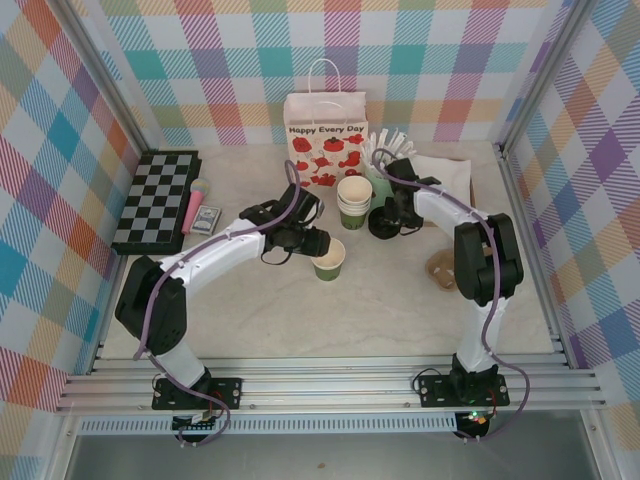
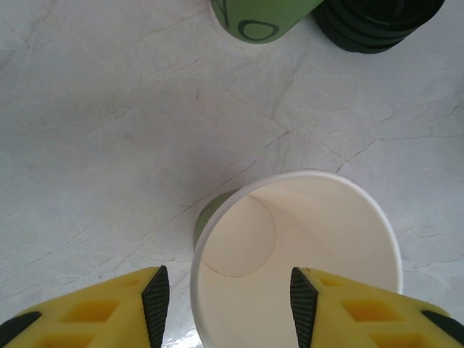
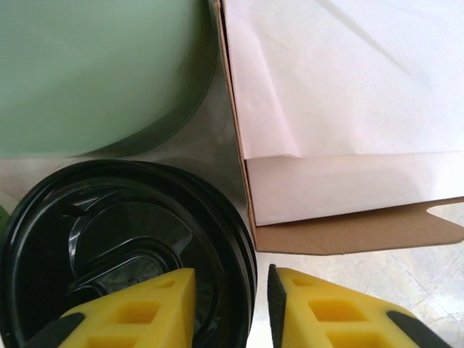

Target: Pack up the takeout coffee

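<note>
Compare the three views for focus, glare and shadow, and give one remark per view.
Top view: even and sharp, with soft shadows under the arms on the table. Left wrist view: the cup is crisp, its white inside bright. Right wrist view: the mint cup is soft and featureless, the lids carry glints, and the white paper is nearly washed out.

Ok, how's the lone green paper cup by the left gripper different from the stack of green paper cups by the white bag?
The lone green paper cup is one cup; the stack of green paper cups is several nested, taller. The left gripper stands open astride the lone cup's rim; the stack stands free. Both: upright, lidless, cream inside.
</note>
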You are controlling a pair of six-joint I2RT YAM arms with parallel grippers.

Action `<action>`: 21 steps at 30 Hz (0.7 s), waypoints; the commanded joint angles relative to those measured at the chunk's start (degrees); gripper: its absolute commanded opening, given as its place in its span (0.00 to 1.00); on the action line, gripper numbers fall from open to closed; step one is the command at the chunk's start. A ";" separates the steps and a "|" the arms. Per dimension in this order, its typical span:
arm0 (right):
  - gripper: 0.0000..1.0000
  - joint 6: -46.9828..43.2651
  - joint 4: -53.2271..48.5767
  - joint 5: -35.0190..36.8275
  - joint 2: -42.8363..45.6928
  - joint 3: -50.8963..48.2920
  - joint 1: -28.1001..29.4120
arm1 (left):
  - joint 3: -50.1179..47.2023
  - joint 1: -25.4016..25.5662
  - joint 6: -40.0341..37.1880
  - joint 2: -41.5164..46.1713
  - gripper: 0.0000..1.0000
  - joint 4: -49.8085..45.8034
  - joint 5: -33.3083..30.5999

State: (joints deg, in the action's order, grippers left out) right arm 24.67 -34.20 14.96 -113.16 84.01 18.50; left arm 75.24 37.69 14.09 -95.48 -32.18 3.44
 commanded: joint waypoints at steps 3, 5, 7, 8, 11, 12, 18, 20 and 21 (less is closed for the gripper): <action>0.27 -1.48 -0.72 0.99 -0.66 1.17 1.01 | -1.23 -0.73 1.77 2.10 0.51 2.28 0.56; 0.24 -1.78 -0.61 1.51 -0.16 1.15 1.19 | -1.32 -0.84 2.08 2.30 0.52 2.56 0.60; 0.22 -2.44 -0.68 2.12 0.46 1.16 1.30 | -1.42 -0.87 2.21 2.48 0.53 2.72 0.49; 0.21 -2.76 -0.82 2.75 0.77 1.16 1.32 | -1.51 -0.95 2.29 2.49 0.53 2.71 0.51; 0.19 -3.89 -1.21 3.92 1.69 1.16 1.45 | -1.64 -1.05 2.51 2.58 0.53 2.85 0.34; 0.19 -4.16 -1.31 4.15 1.93 1.08 1.53 | -1.67 -1.09 2.51 2.67 0.53 2.93 0.42; 0.17 -5.16 -1.30 5.21 3.05 0.50 1.71 | -1.68 -1.21 2.86 2.58 0.54 3.20 0.66; 0.16 -5.32 -1.03 5.47 3.43 0.20 1.79 | -1.68 -1.22 3.12 2.67 0.55 3.27 0.82; 0.17 -5.58 -0.68 5.52 3.64 -0.04 1.91 | -1.77 -1.33 3.27 2.76 0.56 3.42 0.98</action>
State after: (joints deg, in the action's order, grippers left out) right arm 20.45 -34.61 19.14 -112.66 84.01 19.66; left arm 74.32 37.12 16.10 -94.65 -29.78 3.62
